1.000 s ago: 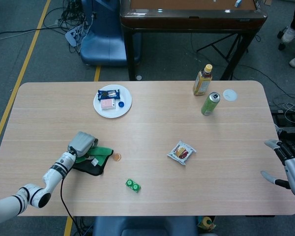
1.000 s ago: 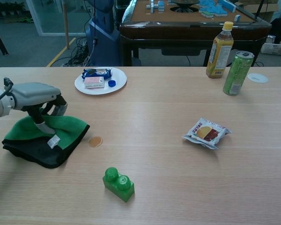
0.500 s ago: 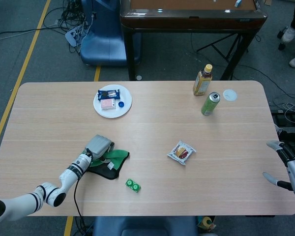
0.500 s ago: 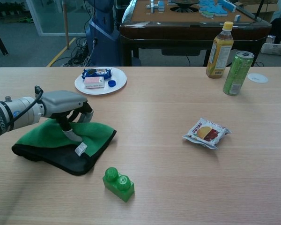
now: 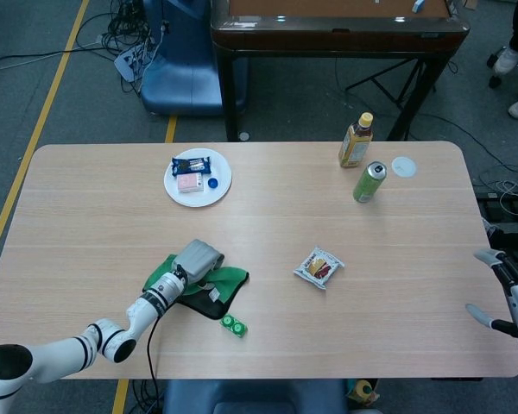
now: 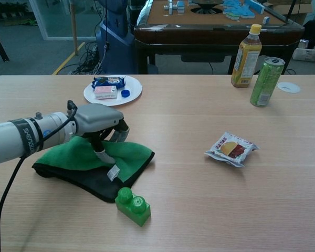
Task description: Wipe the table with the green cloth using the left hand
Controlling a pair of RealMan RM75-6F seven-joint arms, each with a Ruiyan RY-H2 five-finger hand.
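Observation:
The green cloth (image 5: 224,280) (image 6: 73,157), green on top with a black underside, lies flat on the table's near left part. My left hand (image 5: 197,260) (image 6: 101,122) presses down on it, fingers curled onto the fabric. The cloth's near edge touches or almost touches the green toy brick (image 5: 233,325) (image 6: 132,205). My right hand (image 5: 511,293) hovers at the table's right edge, fingers spread, holding nothing; the chest view does not show it.
A snack packet (image 5: 319,267) (image 6: 231,149) lies mid-table. A white plate (image 5: 216,191) (image 6: 134,90) with small items sits at the back left. A bottle (image 5: 356,141) (image 6: 247,49), a green can (image 5: 369,182) (image 6: 266,82) and a white lid (image 5: 403,166) stand at the back right.
My left hand has slid the cloth to the right across the table, over the small orange spot, until its edge reached the green brick. The right hand barely moved.

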